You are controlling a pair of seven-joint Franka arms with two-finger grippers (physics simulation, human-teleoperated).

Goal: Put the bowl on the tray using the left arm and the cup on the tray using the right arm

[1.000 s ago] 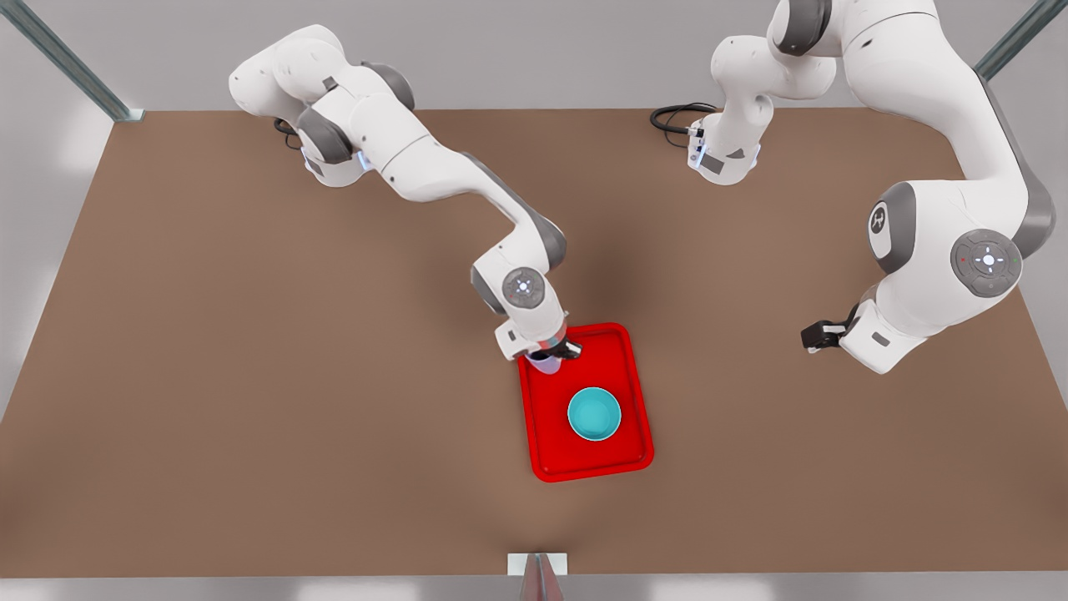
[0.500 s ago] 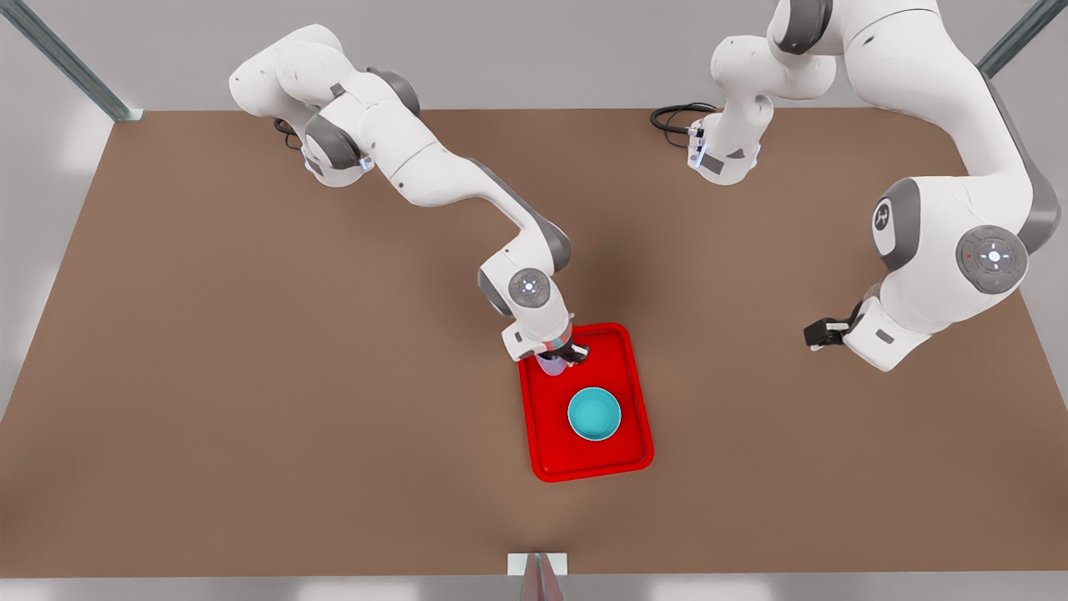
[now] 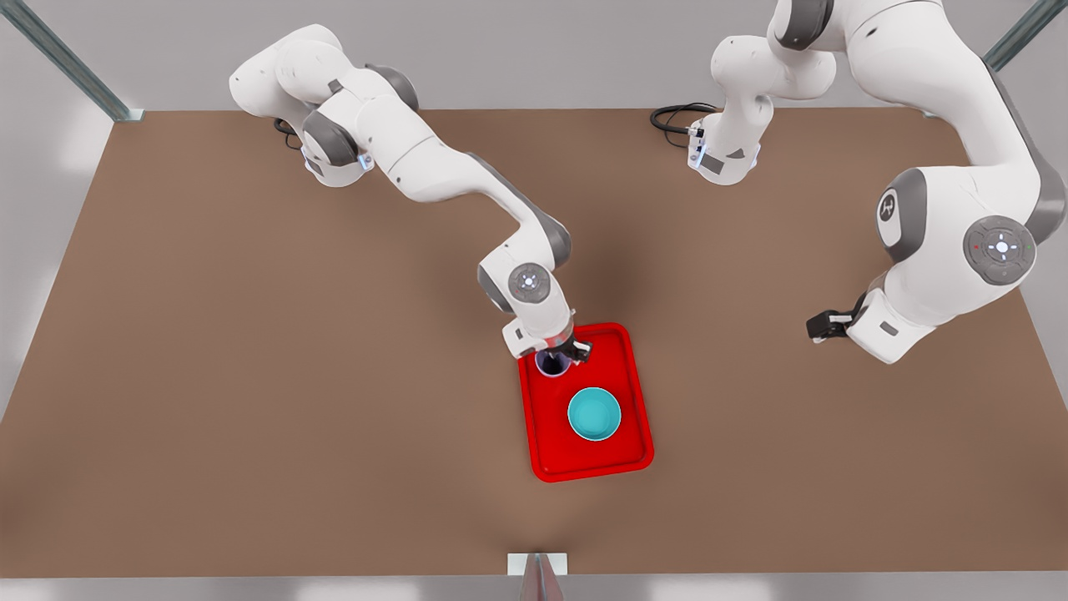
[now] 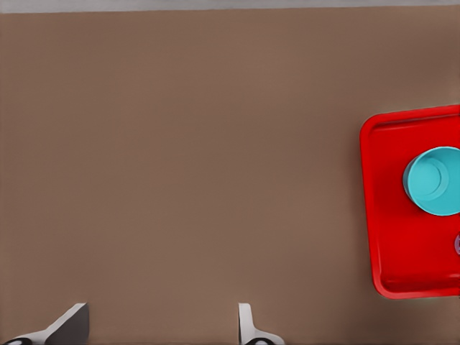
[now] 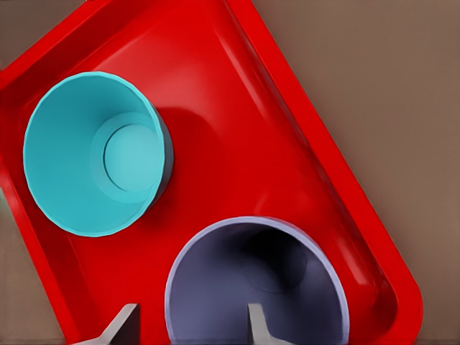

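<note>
The red tray [image 3: 636, 392] lies mid-table, and the teal bowl [image 3: 594, 413] stands upright in its near half. The lavender cup [image 3: 550, 364] stands upright on the tray's far corner, toward the front view's left. My right gripper [image 3: 576, 351] hovers just over the cup's rim. In the right wrist view the right gripper [image 5: 190, 327] is open, with one finger outside the cup [image 5: 256, 287] wall and one over its mouth, neither touching. The bowl [image 5: 93, 154] sits beside the cup on the tray [image 5: 273, 129]. My left gripper [image 3: 819, 325] waits open off to the front view's right, above bare table.
The left wrist view looks over brown table toward the tray [image 4: 388, 215] and bowl [image 4: 433, 181], past the open left gripper [image 4: 159, 327]. A black cable [image 3: 676, 117] lies at the table's far edge. A small white block [image 3: 537, 564] stands at the near edge.
The right gripper's fingers have spread and lifted slightly off the cup, whose dark mouth now shows. The left arm has drifted a little farther up and toward the front view's right.
</note>
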